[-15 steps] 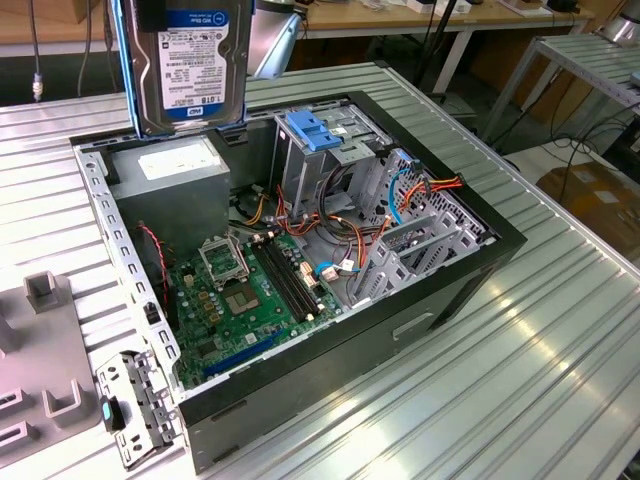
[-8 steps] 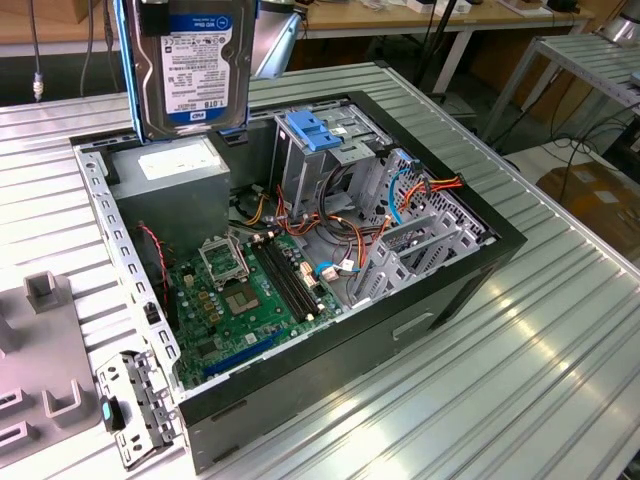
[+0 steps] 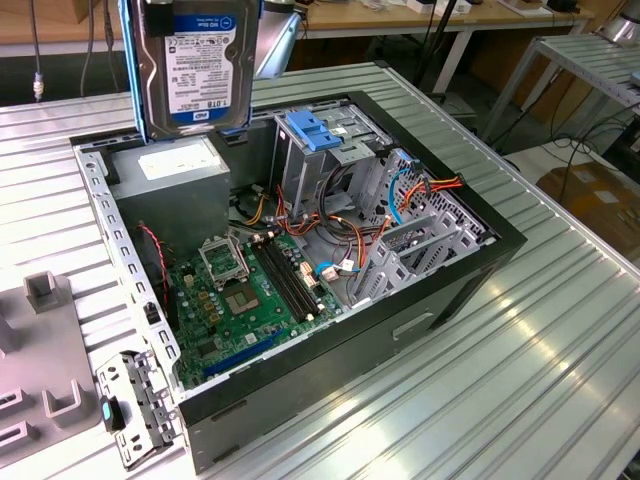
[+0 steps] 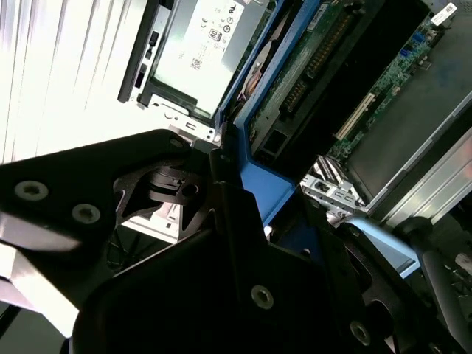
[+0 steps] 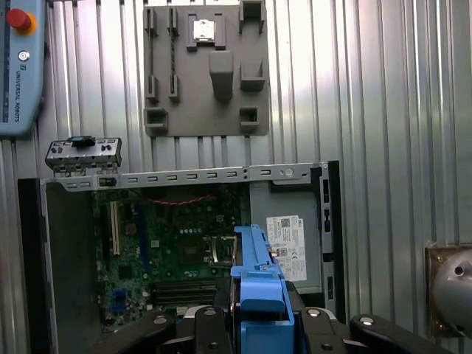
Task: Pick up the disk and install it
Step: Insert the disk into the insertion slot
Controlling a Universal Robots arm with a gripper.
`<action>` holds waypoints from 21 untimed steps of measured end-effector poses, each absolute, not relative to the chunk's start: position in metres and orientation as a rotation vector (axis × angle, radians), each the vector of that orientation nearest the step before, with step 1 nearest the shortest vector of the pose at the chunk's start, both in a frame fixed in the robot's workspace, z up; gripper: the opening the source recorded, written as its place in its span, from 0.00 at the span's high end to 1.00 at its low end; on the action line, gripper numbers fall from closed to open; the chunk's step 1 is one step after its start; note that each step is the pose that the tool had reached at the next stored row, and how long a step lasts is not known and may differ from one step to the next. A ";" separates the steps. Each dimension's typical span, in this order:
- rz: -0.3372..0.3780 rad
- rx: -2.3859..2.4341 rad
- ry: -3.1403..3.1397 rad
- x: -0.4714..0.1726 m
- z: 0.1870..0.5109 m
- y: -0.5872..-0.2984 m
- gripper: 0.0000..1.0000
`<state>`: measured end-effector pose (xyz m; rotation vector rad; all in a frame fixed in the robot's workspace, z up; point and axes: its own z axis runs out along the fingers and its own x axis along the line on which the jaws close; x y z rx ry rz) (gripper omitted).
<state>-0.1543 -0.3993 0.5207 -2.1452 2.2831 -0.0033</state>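
Exterior view gives me one flat dark-grey metal disk (image 3: 195, 70) in bright blue plastic rails, hanging upright over the power-supply end of one open black computer case (image 3: 420, 312), its top cut off by the frame. In the first wrist view my one black gripper (image 5: 258, 318) pinches the disk's blue end between two fingers (image 5: 221, 324), and the drive's body is hidden edge-on. One grey fixture plate (image 5: 206, 110) lies beside the case.
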 end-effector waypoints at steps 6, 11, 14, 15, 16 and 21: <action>-0.003 -2.145 2.283 -0.145 0.521 -0.399 0.63; -0.003 -2.145 2.283 -0.135 0.521 -0.400 0.63; -0.003 -2.145 2.283 -0.135 0.521 -0.402 0.63; -0.003 -2.145 2.283 -0.134 0.521 -0.403 0.63; -0.003 -2.145 2.283 -0.134 0.521 -0.404 0.63; -0.003 -2.145 2.283 -0.134 0.521 -0.410 0.63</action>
